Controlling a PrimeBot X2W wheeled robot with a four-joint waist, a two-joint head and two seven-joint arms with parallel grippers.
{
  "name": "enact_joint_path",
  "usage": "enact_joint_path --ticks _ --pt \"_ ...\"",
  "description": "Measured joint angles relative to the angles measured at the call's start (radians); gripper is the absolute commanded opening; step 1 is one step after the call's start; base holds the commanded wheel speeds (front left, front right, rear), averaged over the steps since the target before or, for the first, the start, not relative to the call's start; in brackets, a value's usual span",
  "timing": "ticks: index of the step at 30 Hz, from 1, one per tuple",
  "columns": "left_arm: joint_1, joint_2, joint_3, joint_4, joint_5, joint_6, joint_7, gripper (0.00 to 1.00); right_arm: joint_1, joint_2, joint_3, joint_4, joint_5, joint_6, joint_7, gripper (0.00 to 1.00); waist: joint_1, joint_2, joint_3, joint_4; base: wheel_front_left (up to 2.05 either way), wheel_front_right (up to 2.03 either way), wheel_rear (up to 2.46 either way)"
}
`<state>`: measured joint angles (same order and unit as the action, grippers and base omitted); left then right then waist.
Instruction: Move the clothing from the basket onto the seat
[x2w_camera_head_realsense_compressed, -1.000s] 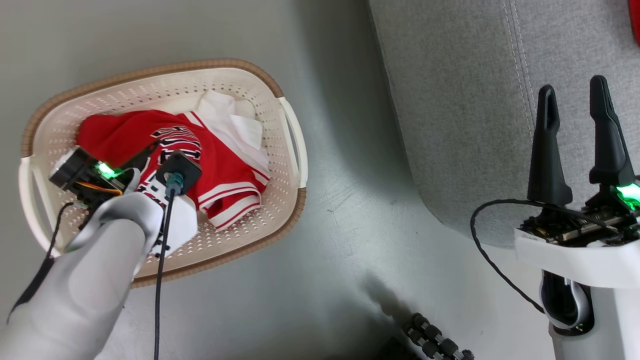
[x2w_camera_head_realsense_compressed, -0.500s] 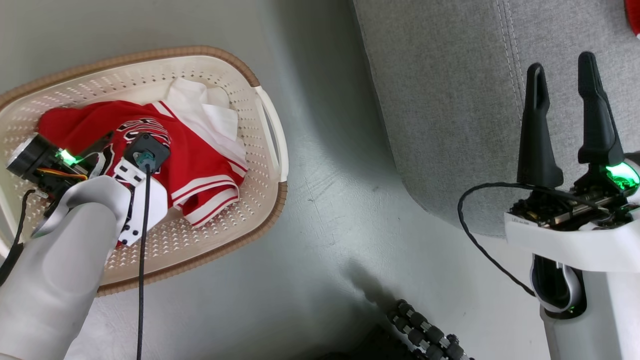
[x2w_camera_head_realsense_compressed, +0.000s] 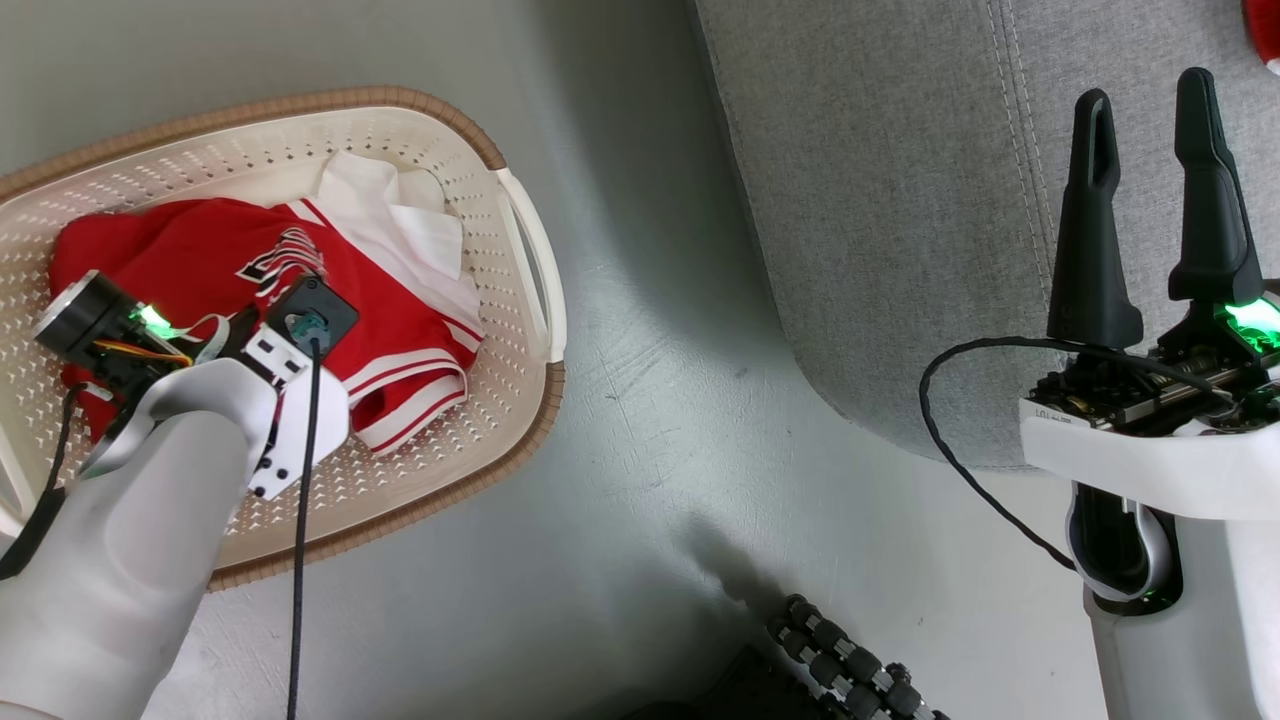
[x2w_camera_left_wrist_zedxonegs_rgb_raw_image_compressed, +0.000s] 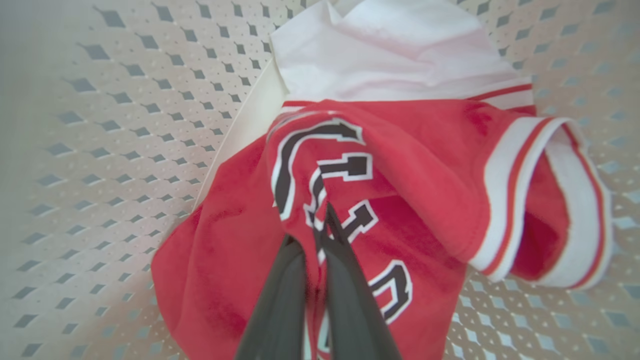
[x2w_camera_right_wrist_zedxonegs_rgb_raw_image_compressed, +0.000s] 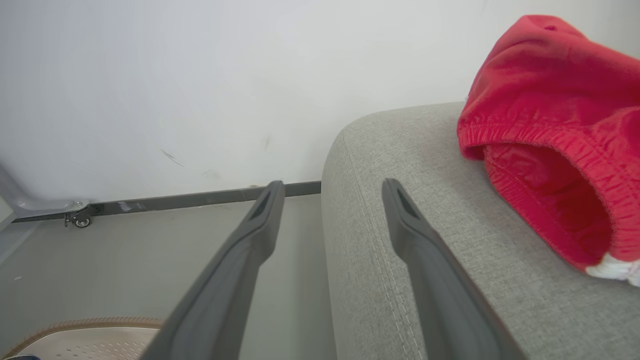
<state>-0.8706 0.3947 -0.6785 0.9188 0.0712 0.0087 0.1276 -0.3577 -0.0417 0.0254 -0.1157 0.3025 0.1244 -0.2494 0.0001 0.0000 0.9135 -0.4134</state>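
Just clamped left gripper (x2w_camera_left_wrist_zedxonegs_rgb_raw_image_compressed: 322, 212) onto a fold of the red jersey with black-white lettering and striped trim (x2w_camera_left_wrist_zedxonegs_rgb_raw_image_compressed: 425, 165), right at the lettering; fingers pressed together with cloth pinched between. Was spread wide a second ago, so grasp done, lift next by my read. Lettering now bunched into a ridge, flatter before. Jersey lying inside the cream-white perforated plastic basket with brown rim (x2w_camera_head_realsense_compressed: 420, 120), beside a white cloth (x2w_camera_head_realsense_compressed: 400, 215); not yet clear of the rim. Sits further left in head view than earlier, but put down to camera move, not basket. Further out, right gripper (x2w_camera_head_realsense_compressed: 1145, 90) held wide and empty over the edge of the large grey woven-fabric seat (x2w_camera_head_realsense_compressed: 900, 200), same as before. Farthest, red shorts with elastic waistband (x2w_camera_right_wrist_zedxonegs_rgb_raw_image_compressed: 550, 100) already resting on that seat. Roughly halfway: one garment across, one to go.
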Motion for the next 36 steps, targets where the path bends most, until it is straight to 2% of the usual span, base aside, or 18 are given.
enact_joint_path --ticks 7,13,20,36 --pt "0.000 -0.017 0.007 -0.004 -0.003 0.009 -0.033 0.00 -0.016 0.000 -0.005 0.014 0.007 0.000 0.000 1.00 0.0000 0.0000 -0.018 0.010 0.00 0.00 0.00" --pt "0.000 -0.018 0.017 -0.008 -0.007 0.044 -0.049 0.00 -0.016 0.000 -0.005 0.024 0.007 0.000 0.000 1.00 0.0000 0.0000 -0.034 0.021 0.00 0.00 0.00" --pt "0.006 -0.021 0.026 -0.019 -0.016 0.063 -0.077 0.00 -0.016 0.000 -0.007 0.030 0.007 0.000 0.000 1.00 0.0000 0.0000 -0.050 0.033 0.00 0.00 0.00" --pt "0.052 -0.055 0.045 -0.079 -0.043 0.132 -0.159 0.00 -0.029 0.000 -0.014 0.054 -0.006 0.000 0.000 1.00 0.0000 0.0000 -0.114 0.072 0.00 0.00 0.00"
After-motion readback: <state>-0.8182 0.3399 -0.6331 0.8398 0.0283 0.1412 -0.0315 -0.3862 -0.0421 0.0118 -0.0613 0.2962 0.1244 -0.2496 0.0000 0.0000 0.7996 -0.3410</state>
